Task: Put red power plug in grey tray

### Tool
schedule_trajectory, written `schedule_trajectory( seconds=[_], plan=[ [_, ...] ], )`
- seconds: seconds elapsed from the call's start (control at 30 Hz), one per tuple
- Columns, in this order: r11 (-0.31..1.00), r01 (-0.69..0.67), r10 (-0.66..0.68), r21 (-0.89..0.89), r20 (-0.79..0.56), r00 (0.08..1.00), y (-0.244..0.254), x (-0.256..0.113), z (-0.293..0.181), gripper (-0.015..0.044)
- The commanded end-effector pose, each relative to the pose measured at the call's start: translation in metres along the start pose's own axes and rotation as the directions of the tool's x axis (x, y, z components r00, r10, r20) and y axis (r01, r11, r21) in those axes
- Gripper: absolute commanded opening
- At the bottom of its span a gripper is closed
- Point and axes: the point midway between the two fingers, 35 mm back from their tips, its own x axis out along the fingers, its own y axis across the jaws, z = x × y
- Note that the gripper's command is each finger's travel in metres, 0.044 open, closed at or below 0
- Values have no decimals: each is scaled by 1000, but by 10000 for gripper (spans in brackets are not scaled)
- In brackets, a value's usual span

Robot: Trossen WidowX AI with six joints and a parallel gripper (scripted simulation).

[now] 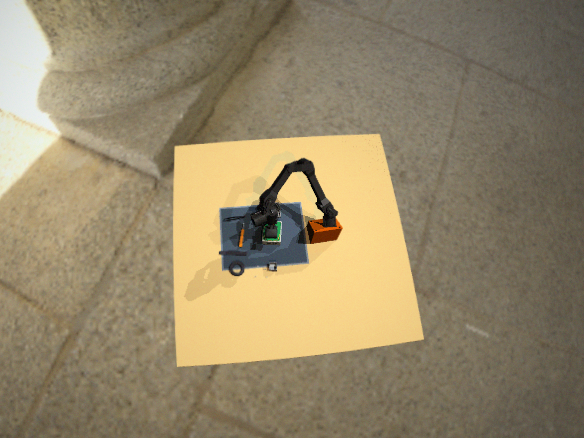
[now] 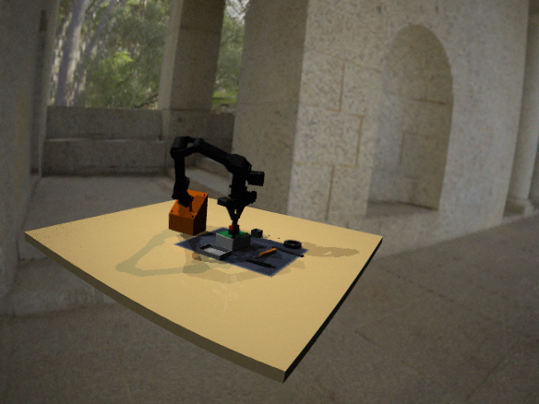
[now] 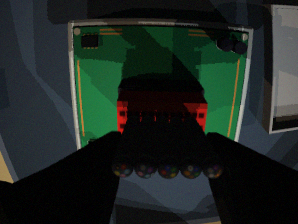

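From up here, the black jointed arm is reaching over the green circuit board [image 1: 278, 232] [image 2: 225, 232] [image 3: 95, 75]. From the side, the black claw [image 2: 234, 223] [image 3: 164, 143] is pinching the red block-shaped plug [image 2: 233, 228] [image 3: 162, 97], which is sitting on the board. Close up, dark fingers are flanking it.

Qty on counter [image 1: 300, 320] [image 2: 231, 314]: 1 arm [image 1: 282, 182] [image 2: 212, 153], 1 orange base [image 1: 326, 235] [image 2: 185, 226], 1 mat [image 1: 292, 252] [image 2: 272, 272] [image 3: 45, 115], 1 PCB [image 1: 279, 227] [image 2: 224, 232] [image 3: 100, 75], 1 red plug [image 2: 233, 229] [image 3: 160, 97], 1 grey tray [image 2: 221, 257] [image 3: 270, 100], 1 ring [image 1: 230, 270] [image 2: 293, 247], 1 orange-handled tool [image 1: 241, 237] [image 2: 268, 252], 1 small block [image 1: 272, 267] [image 2: 257, 232], 2 thin dark tools [image 1: 233, 253] [image 2: 261, 262]. Wrist cam's dim, but approx. 5 round cable ends [image 3: 168, 169], 2 blk cylinders [image 3: 240, 47], min. 1 chip [image 3: 90, 41].
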Motion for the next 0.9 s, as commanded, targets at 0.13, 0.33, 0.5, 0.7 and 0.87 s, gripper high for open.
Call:
schedule_trajectory(
  seconds=[0.13,0.33,0.5,0.7,0.87],
  plan=[
    [993,-119,119,-4,16,993,-10,-11,0,0],
    [1000,21,-21,-1,18,1000,2,-12,0,0],
    [990,139,-139,1,17,990,12,-14,-1,0],
    [996,94,-94,0,17,995,9,-15,0,0],
    [999,-51,51,-2,16,999,-4,-17,0,0]
  ],
)
